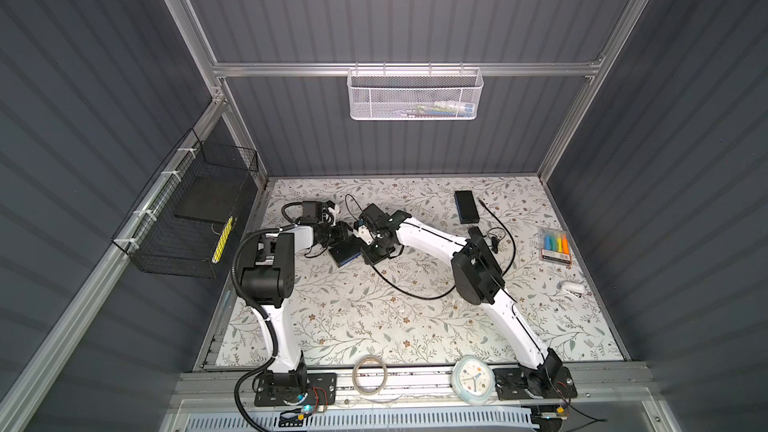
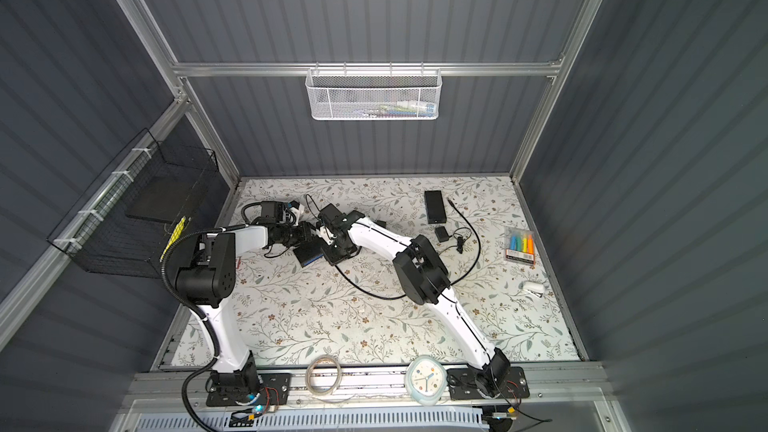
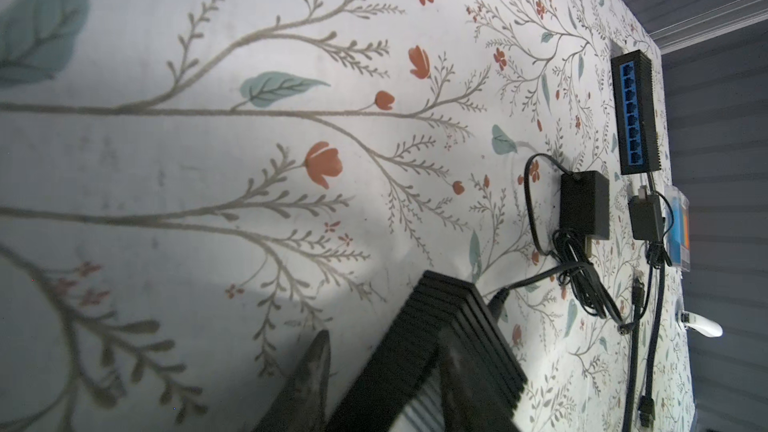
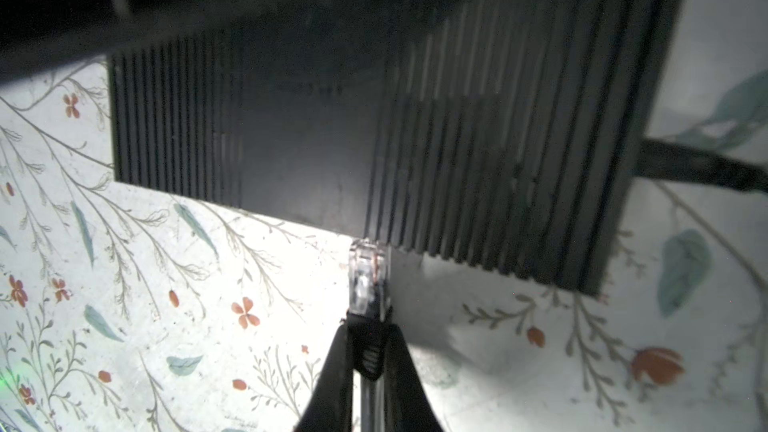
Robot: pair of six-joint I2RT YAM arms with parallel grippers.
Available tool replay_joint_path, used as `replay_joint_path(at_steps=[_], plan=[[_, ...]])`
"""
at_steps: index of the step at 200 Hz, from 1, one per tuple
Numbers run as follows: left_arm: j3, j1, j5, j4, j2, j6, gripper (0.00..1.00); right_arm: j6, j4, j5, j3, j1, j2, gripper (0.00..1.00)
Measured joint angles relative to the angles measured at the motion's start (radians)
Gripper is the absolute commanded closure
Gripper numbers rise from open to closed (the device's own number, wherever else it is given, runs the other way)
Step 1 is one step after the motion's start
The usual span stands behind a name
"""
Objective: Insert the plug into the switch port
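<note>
A black ribbed switch [image 1: 345, 252] [image 2: 309, 254] lies left of the mat's middle, with a blue port face along its near edge. My left gripper [image 1: 343, 241] [image 3: 384, 342] straddles it. One finger [image 3: 461, 384] lies against the ribbed body [image 3: 453, 326], and the other finger [image 3: 313, 376] stands slightly off it. My right gripper [image 1: 365, 248] [image 4: 368, 334] is shut on the black boot of the clear plug [image 4: 368, 272]. The plug's tip touches the edge of the switch [image 4: 316, 126]. The ports are hidden in the right wrist view. The plug's black cable [image 1: 415, 296] trails across the mat.
A second switch [image 1: 465, 206] [image 3: 636, 112] lies at the back right, with a power adapter [image 3: 584, 205] and loose cables beside it. A highlighter pack [image 1: 555, 245] and a white object [image 1: 572, 288] sit at the right. A clock [image 1: 473, 379] and a tape roll [image 1: 369, 375] rest on the front rail.
</note>
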Motion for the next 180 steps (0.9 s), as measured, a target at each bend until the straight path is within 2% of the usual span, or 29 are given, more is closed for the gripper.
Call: replay_joint_path(at_steps=[36,180], plan=[[-0.011,0.000,0.015,0.025,0.000,-0.008,0.63,0.015,-0.013,0.010,0.027,0.000,0.002,1.00],[-0.021,0.001,0.024,0.056,0.000,-0.007,0.67,0.019,-0.023,0.010,0.057,-0.004,0.038,1.00]])
